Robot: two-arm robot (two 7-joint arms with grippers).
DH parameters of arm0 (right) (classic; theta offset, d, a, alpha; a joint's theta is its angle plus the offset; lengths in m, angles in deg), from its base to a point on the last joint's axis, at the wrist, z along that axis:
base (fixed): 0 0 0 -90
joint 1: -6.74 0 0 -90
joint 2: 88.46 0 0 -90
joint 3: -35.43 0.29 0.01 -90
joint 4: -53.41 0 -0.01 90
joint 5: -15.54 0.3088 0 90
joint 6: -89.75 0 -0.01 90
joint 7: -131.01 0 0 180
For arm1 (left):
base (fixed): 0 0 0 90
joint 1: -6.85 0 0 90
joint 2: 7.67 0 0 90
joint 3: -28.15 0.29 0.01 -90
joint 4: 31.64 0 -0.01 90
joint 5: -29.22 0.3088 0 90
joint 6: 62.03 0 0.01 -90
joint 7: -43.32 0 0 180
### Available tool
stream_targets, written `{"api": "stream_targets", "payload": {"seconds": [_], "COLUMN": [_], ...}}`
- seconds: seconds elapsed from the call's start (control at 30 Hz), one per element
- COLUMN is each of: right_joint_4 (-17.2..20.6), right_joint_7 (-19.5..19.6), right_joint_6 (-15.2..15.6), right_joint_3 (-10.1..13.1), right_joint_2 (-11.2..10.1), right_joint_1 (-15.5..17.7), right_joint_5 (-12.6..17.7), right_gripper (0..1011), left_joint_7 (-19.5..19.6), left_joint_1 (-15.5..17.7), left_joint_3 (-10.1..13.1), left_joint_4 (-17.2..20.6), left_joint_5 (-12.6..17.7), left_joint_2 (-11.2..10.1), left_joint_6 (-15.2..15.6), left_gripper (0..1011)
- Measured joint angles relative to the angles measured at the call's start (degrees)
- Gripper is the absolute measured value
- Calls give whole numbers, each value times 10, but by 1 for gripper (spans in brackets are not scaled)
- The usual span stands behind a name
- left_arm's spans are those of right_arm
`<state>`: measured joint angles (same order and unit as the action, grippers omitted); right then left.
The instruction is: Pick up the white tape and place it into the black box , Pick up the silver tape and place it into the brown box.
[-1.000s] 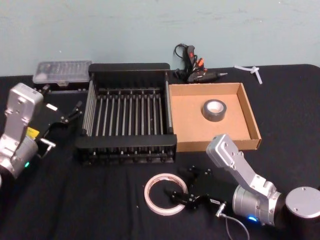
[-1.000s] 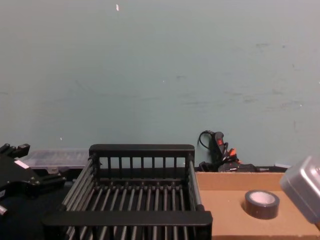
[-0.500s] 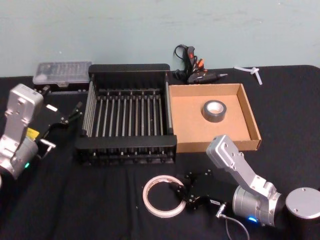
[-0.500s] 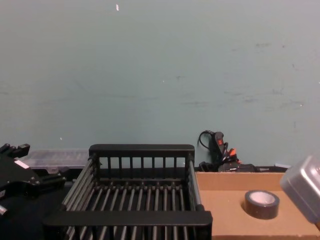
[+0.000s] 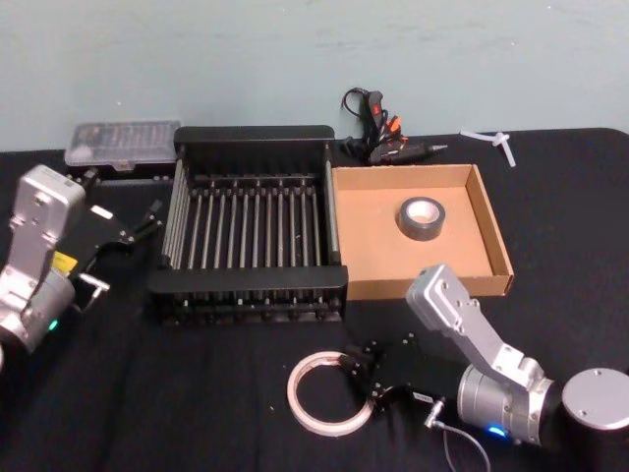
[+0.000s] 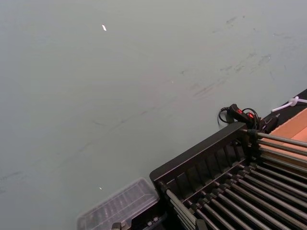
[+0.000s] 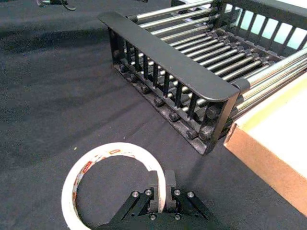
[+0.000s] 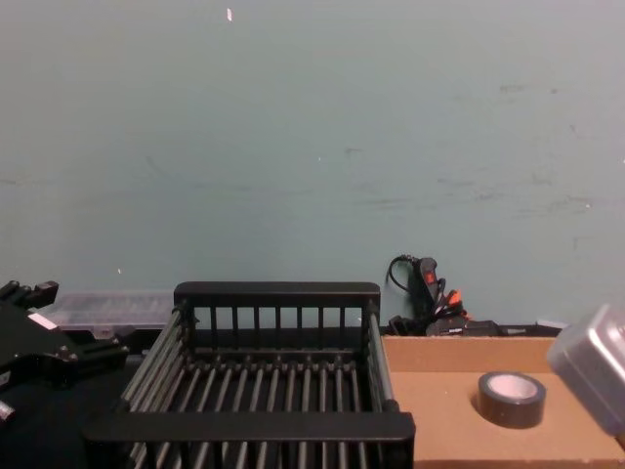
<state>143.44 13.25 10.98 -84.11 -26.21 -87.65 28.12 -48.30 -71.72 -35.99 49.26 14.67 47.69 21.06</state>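
The white tape (image 5: 307, 421) lies flat on the black table in front of the black box (image 5: 254, 132), with red print on its inner core (image 7: 103, 152). My right gripper (image 5: 362, 380) is low at the ring's right side. In the right wrist view it (image 7: 162, 189) is shut on the tape's wall, one finger inside the ring and one outside. The silver tape (image 5: 421, 217) lies in the brown box (image 5: 369, 246), right of the black box (image 7: 168, 62). My left gripper (image 5: 133, 228) hangs parked at the far left, beside the black box.
A clear plastic case (image 5: 123, 141) sits behind the black box at the left. A glue gun with cables (image 5: 378, 128) lies behind the brown box, and a small white plastic piece (image 5: 491, 138) lies at the back right. A blue wall closes off the table's far edge.
The right gripper's fingers have closed from a wide straddle onto the white tape's wall, and the ring has shifted slightly toward me. The left arm has not moved.
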Motion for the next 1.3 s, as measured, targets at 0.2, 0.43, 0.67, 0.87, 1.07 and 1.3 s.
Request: {"api": "stream_targets", "payload": {"seconds": [0.2,0.43,0.67,0.87,1.07,1.3], "right_joint_4": [4,23,51,73,88,88], "right_joint_7": [-5,-12,-22,-30,-32,-28], "right_joint_6": [-3,-9,-22,-35,-46,-52], "right_joint_3": [4,10,17,26,32,33], "right_joint_2": [-2,-10,-26,-39,-46,-41], "right_joint_1": [2,7,13,14,5,-18], "right_joint_5": [7,20,37,55,69,75], "right_gripper": [91,91,91,91,91,91], "left_joint_7": [0,0,0,0,0,0], "left_joint_1": [0,0,0,0,0,0], "left_joint_3": [0,0,0,0,0,0], "left_joint_4": [0,0,0,0,0,0], "left_joint_5": [0,0,0,0,0,0], "left_joint_2": [0,0,0,0,0,0], "left_joint_6": [0,0,0,0,0,0], "left_gripper": [1001,1001,1001,1001,1001,1001]}}
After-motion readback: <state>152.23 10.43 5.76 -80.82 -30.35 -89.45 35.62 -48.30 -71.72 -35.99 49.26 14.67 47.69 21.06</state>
